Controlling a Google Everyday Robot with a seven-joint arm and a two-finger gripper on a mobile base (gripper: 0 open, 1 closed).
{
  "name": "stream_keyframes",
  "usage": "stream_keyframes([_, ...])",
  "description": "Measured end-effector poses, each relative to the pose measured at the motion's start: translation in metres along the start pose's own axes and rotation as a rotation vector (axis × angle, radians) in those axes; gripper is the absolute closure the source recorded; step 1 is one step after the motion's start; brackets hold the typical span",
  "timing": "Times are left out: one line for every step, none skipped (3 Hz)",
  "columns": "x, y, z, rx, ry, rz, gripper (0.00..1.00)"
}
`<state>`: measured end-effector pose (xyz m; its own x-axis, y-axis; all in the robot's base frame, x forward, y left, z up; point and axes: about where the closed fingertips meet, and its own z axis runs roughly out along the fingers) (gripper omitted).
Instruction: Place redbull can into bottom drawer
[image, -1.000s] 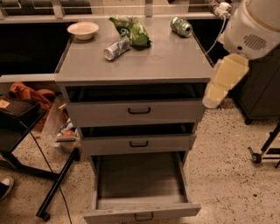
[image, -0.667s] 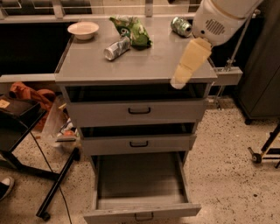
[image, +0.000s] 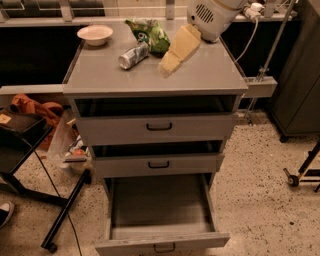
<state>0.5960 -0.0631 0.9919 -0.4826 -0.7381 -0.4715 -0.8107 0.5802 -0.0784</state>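
The redbull can (image: 133, 55) is a slim silver can lying on its side on the grey cabinet top (image: 200, 75), in front of a green bag. My gripper (image: 169, 64) hangs from the white arm (image: 215, 14) and points down-left, its tip well above the top a little to the right of the can, not touching it. The bottom drawer (image: 160, 235) is pulled out wide and its tray shows nothing inside. The green can is hidden.
A white bowl (image: 95, 34) stands at the back left of the top, and a green snack bag (image: 150, 33) lies behind the can. The two upper drawers (image: 159, 127) are slightly open. A black stand (image: 65, 215) and clutter sit on the floor to the left.
The arm has swung left from beside the cabinet's right edge to over the top, bringing the gripper closer to the silver can. The can has not moved.
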Motion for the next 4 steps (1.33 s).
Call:
stream_keyframes([-0.002,0.001,0.003,0.006,-0.014,-0.002,0.0])
stream_keyframes([-0.018,-0.007,0.024,-0.006,-0.048,0.038,0.0])
stream_keyframes([-0.038,-0.031,0.058,-0.022,-0.103,0.144,0.0])
stream_keyframes([-0.05,-0.055,0.094,-0.033,-0.167,0.244,0.0])
